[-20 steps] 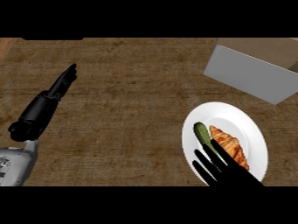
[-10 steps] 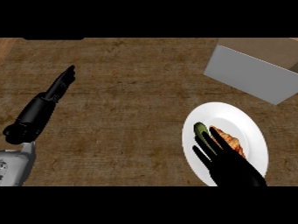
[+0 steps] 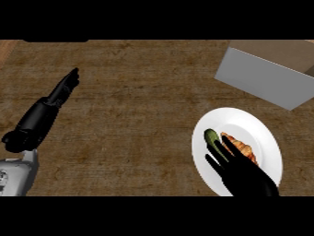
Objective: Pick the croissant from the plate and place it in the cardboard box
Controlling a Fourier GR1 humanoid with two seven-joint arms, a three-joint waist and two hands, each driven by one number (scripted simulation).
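The right robot hand [image 3: 244, 177] is down over the plate [image 3: 264, 133], fingers stretched out straight and spread across its near half, so the grasp step is in hand but not closed: nothing is curled round anything yet. The croissant [image 3: 244, 147] lies on the plate just right of those fingers, golden brown, its near end going under the hand; whether the fingers touch it I cannot tell. Tucked against its left side is one green item [image 3: 212, 136], small and oblong, perhaps a pickle or cucumber piece, and one fingertip reaches up right beside it. The box [image 3: 271, 78] stands at the far right of the table [image 3: 132, 92], apart from the plate, with its pale side showing and its brown inside visible through the open top. As I judge it, the next move calls for the hand to shift slightly right so the fingers and thumb straddle the croissant and not the green piece, close round it, lift it off the plate, then carry it up and away toward the box and let go over the opening. The left robot hand [image 3: 62, 90] rests far off on the left side of the table, fingers straight and together, holding nothing. Counted: one croissant, one green piece, one plate, one box, two hands.
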